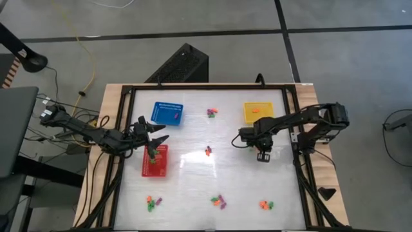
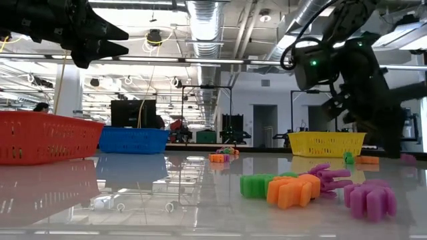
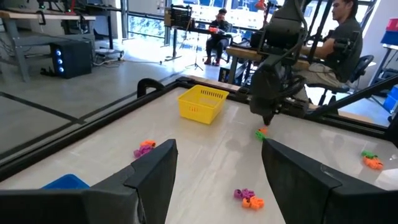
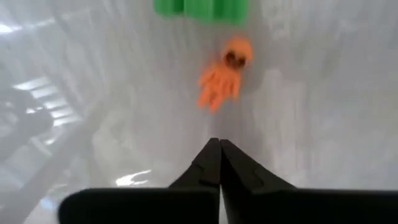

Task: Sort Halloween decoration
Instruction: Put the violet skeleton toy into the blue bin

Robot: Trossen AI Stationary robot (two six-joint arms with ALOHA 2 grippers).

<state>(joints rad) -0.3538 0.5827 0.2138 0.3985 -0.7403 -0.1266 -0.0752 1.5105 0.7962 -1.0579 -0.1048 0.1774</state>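
Small orange, green and purple trinkets lie in clusters on the white table: at the far middle (image 1: 211,113), the centre (image 1: 208,151) and along the near edge (image 1: 153,203) (image 1: 219,201) (image 1: 266,205). My right gripper (image 4: 219,149) points down at the table near the yellow basket (image 1: 257,111), shut with nothing between its fingers. An orange trinket (image 4: 224,74) and a green one (image 4: 199,7) lie on the table just ahead of its tips. My left gripper (image 3: 217,165) hangs open over the red basket (image 1: 156,161).
A blue basket (image 1: 167,113) stands at the far left, behind the red one. A black frame (image 1: 293,129) runs around the table. People sit at desks in the room beyond the table (image 3: 339,37). Bare table lies between the clusters.
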